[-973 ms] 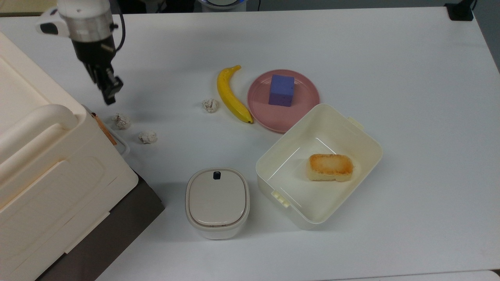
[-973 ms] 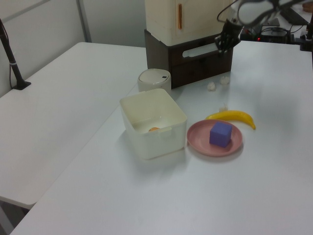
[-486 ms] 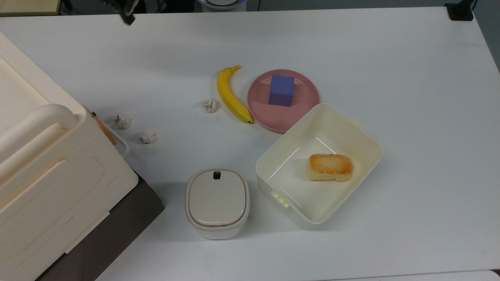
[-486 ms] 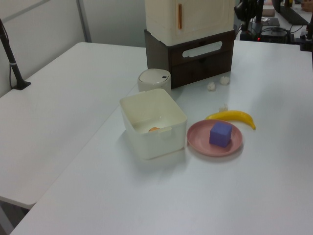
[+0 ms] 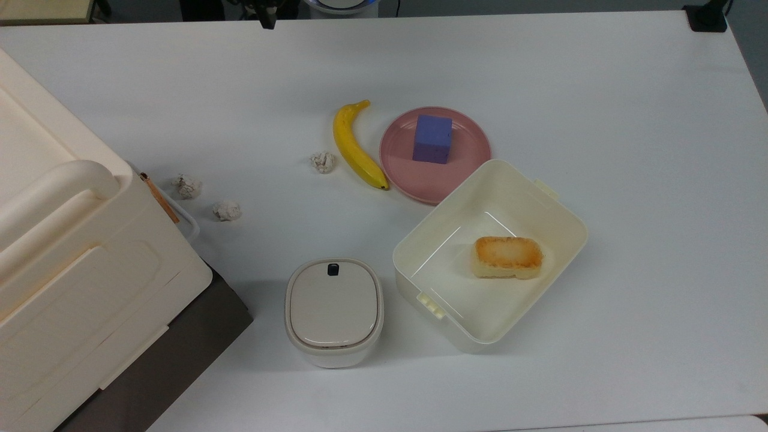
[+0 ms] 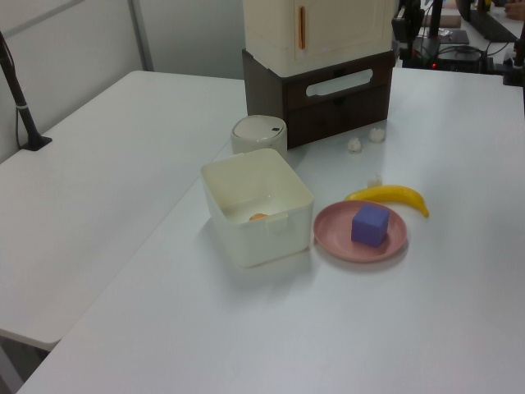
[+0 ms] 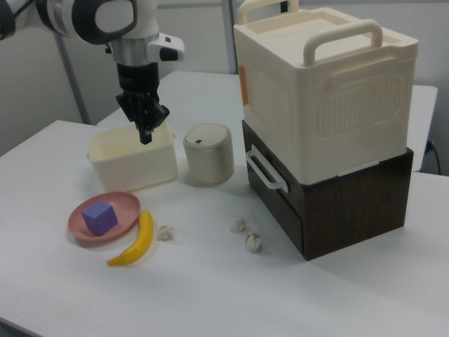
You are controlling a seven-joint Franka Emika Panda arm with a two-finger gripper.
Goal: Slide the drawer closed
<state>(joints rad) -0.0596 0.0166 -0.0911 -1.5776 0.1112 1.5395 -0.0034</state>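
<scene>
The drawer (image 7: 275,191) sits flush in the dark cabinet under the cream box (image 7: 324,86), white handle out front. The pincer (image 7: 145,135) hangs clenched and empty, well above the bench (image 7: 210,295).

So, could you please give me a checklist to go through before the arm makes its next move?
1. The drawer is flush with the dark cabinet front: ok.
2. The gripper is clear of the white handle, raised well away from the open cream box: ok.
3. The paper balls lie on the table apart from the drawer front: ok.
4. The large cream case sits squarely on top of the cabinet: ok.
</scene>
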